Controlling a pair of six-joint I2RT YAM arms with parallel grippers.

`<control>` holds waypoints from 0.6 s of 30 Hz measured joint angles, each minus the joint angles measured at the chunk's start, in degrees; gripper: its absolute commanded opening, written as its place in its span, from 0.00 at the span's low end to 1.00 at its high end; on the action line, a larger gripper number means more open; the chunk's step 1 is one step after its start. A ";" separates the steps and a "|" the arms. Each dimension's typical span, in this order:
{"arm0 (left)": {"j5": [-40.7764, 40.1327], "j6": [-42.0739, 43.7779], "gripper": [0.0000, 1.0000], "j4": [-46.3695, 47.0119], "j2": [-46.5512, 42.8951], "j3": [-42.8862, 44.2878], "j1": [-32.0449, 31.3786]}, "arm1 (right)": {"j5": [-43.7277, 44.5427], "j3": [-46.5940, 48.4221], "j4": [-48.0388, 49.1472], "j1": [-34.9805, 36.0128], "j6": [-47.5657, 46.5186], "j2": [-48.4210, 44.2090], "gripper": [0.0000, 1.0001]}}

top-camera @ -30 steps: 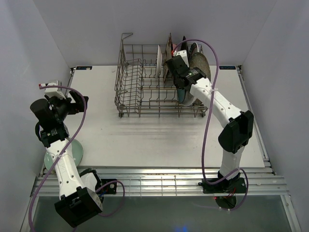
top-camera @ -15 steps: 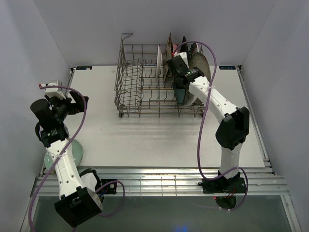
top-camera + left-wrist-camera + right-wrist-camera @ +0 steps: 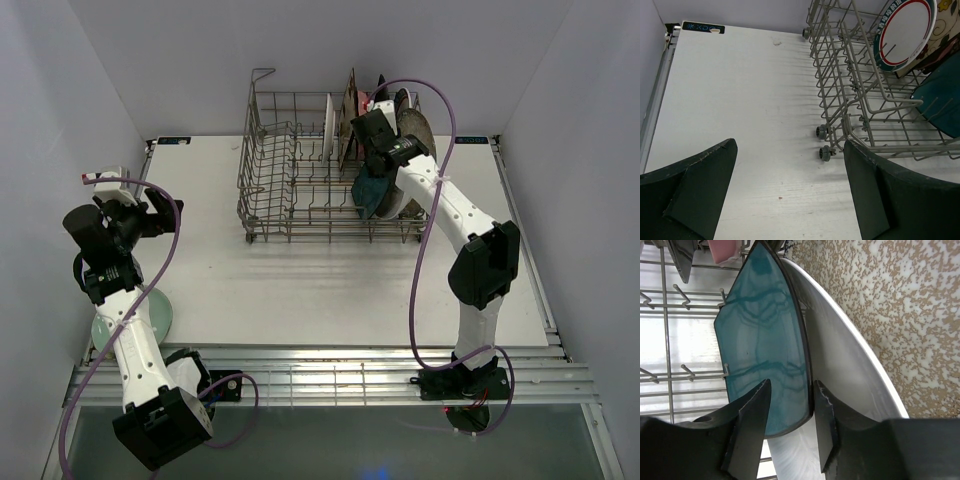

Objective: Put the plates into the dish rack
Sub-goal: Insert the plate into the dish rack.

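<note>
Overhead, we find the right pincer (image 3: 368, 160) reaching down into the right end of the dish rack (image 3: 290, 160), just above the teal square plate (image 3: 372, 192), which stands on edge among the tines. The left pincer (image 3: 165, 212) hangs over the left of the desk (image 3: 300, 290), well apart from the rack. A pale green plate (image 3: 155, 318) lies at the near left edge, beneath that arm.

From the left wrist, we see its fingers spread wide with nothing between them.

From the right wrist, the fingers stand apart on either side of the teal plate's rim, not clamped. A white plate (image 3: 840, 355) sits just beside it, then a speckled plate (image 3: 880, 315).

We judge this to be the letting-go of a placement. Next, the right arm should lift straight out without nudging the rim, and then the green plate wants fetching.
</note>
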 measured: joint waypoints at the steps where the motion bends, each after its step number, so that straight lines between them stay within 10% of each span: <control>1: -0.02 0.04 0.98 0.00 0.00 0.00 0.00 | -0.02 0.00 0.00 0.00 -0.02 -0.04 0.47; 18: 0.00 0.70 0.98 0.02 0.00 -0.87 0.00 | -1.27 0.04 2.12 0.63 -0.44 -4.50 0.55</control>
